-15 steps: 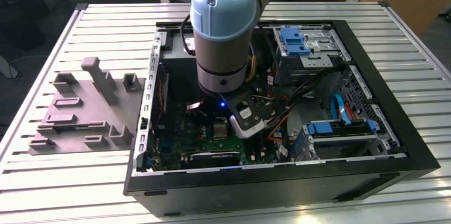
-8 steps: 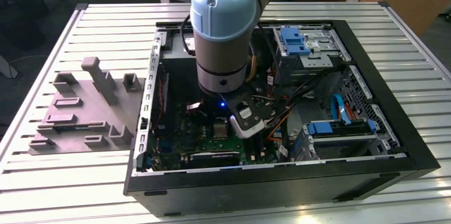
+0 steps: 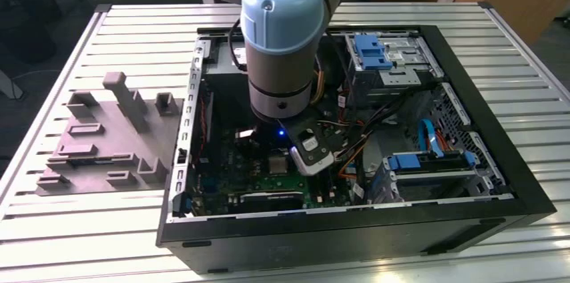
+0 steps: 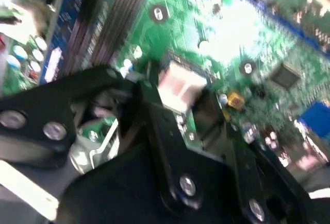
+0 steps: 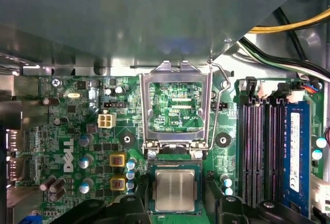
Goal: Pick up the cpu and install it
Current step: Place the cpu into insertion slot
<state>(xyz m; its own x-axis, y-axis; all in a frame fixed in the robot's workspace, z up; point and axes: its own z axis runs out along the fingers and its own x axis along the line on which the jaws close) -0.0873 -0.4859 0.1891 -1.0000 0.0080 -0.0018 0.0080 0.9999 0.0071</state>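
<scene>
Arm [image 3: 283,43] — grey and pale blue, reaching down into the open case [image 3: 498,183] that lies on its side on the slatted table [image 3: 98,229].

Gripper [image 3: 308,156] — low over the motherboard [image 3: 258,169], toward the case's front edge. In the first wrist view its two black fingers [image 5: 116,211] stand one on each side of the cpu [image 5: 175,190], spread apart; whether they touch the chip's edges cannot be made out. In the second wrist view the fingers [image 4: 170,131] likewise flank the pale chip [image 4: 180,82].

Cpu — square, silver-topped, lying flat in the socket [image 5: 175,175] on the green board, level with its dark surround.

Socket frame [image 5: 175,105] — metal, swung up and open just beside the chip; its wire lever [image 5: 219,105] is raised alongside.

Memory slots [image 5: 260,152] — near the socket, one holding a blue stick [image 5: 295,152].

Cables [image 5: 294,26] — yellow and black, running over the board's corner.

Grey tray [image 3: 107,143] — on the table beside the case, at the exterior view's left, with upright blocks.

Drive cages [image 3: 392,56] — blue-tabbed, in the case's far corner.
</scene>
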